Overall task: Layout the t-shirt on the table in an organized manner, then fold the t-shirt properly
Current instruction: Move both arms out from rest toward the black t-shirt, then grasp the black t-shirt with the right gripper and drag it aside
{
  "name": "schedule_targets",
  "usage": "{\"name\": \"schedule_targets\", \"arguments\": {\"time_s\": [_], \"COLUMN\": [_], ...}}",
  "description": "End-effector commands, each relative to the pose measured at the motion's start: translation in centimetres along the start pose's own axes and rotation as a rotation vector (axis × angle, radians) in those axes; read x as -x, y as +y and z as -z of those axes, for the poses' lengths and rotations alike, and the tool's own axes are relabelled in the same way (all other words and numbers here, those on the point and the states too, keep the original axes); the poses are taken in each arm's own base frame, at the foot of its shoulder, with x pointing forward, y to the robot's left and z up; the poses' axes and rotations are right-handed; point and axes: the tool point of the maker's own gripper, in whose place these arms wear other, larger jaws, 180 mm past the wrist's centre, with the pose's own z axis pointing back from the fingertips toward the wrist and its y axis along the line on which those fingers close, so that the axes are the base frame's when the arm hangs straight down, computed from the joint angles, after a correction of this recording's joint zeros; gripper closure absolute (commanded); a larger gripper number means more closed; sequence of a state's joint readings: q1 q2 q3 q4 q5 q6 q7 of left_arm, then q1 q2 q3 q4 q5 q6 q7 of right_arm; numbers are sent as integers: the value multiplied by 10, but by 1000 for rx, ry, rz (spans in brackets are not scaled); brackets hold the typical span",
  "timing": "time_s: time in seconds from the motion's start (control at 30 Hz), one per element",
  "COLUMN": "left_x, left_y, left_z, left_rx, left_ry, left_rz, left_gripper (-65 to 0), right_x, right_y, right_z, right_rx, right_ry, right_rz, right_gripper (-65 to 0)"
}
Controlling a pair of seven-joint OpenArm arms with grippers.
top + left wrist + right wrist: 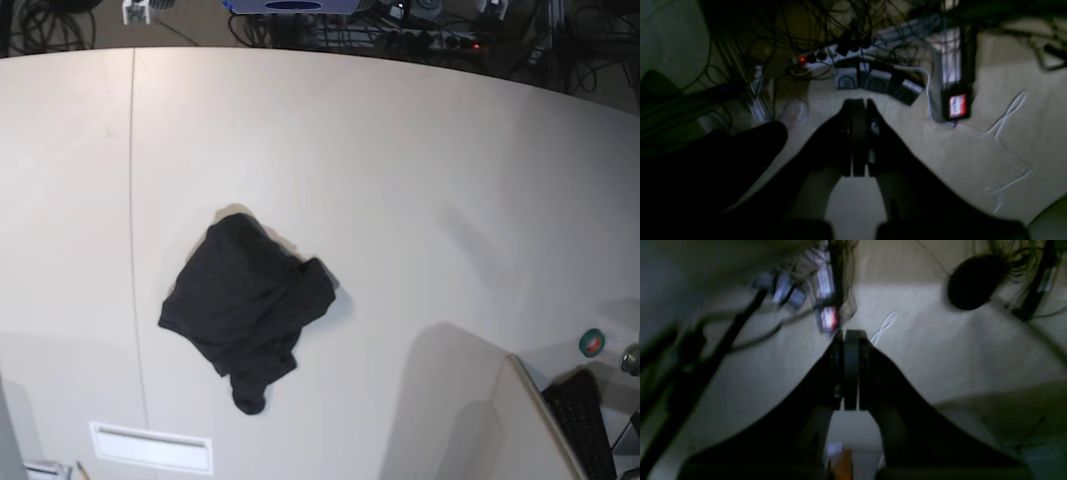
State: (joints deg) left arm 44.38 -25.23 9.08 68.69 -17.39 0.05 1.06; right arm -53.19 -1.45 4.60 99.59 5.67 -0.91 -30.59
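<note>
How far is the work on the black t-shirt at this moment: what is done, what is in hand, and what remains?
Nothing looks done: the black cloth t-shirt lies crumpled in a heap on the big white table, neither spread nor folded. Nothing is in hand: the left gripper and right gripper are both shut and empty, up off the cloth. Spreading it flat and folding it both remain.

Left gripper [858, 101] closed, jaws pressed together, pointing 12 o'clock in own wrist view. Right gripper [850, 333] likewise closed, empty.
</note>
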Motion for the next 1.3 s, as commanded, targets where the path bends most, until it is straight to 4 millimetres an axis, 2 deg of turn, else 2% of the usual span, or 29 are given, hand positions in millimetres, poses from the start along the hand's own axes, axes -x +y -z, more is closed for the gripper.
{"name": "schedule_targets", "arguments": {"time_s": [0.0,0.13,0.2,0.27,0.33,0.43,0.5,0.6,0.67,0.77,0.8,0.83,0.93,1.0,1.1,1.2,1.27], "left_x": [-21,-87,-121,-154,-180,-217,-239,-266,-281,-298,-302,-305,-312,-312,-312,-319,-316], "left_y": [6,11,21,38,52,63,64,59,56,54,54,55,58,59,61,64,68], "left_z": [-9,-39,-53,-66,-70,-66,-59,-52,-49,-47,-47,-47,-49,-48,-48,-49,-44], "left_rx": [7,69,56,18,-23,-55,-47,-28,-16,-1,2,1,-2,-5,-10,-13,-21], "left_ry": [-67,-221,-312,-406,-484,-565,-563,-568,-575,-581,-582,-586,-599,-599,-597,-611,-598], "left_rz": [-4,-79,-136,-152,-180,-229,-244,-278,-298,-302,-300,-300,-301,-303,-299,-300,-308], "left_gripper": [0,0,0,0,0,-18,-216,-395,-443,-449,-449,-449,-449,-449,-449,-449,-449], "right_x": [-19,-80,-110,-150,-187,-253,-302,-359,-398,-449,-462,-477,-505,-517,-519,-517,-513], "right_y": [-1,0,2,7,17,45,68,95,102,119,124,124,137,142,146,138,134], "right_z": [-14,-48,-50,-51,-56,-69,-82,-85,-77,-61,-54,-50,-36,-26,-7,4,10], "right_rx": [1,1,-6,-19,-44,-109,-156,-186,-180,-186,-187,-180,-187,-183,-179,-196,-205], "right_ry": [-61,-244,-317,-405,-490,-638,-737,-757,-721,-671,-661,-666,-680,-653,-598,-558,-536], "right_rz": [16,17,18,21,20,-39,-90,-148,-159,-159,-159,-160,-157,-159,-151,-67,-33], "right_gripper": [0,0,0,0,0,0,0,-17,-203,-459,-506,-515,-483,-474,-468,-468,-467]}}
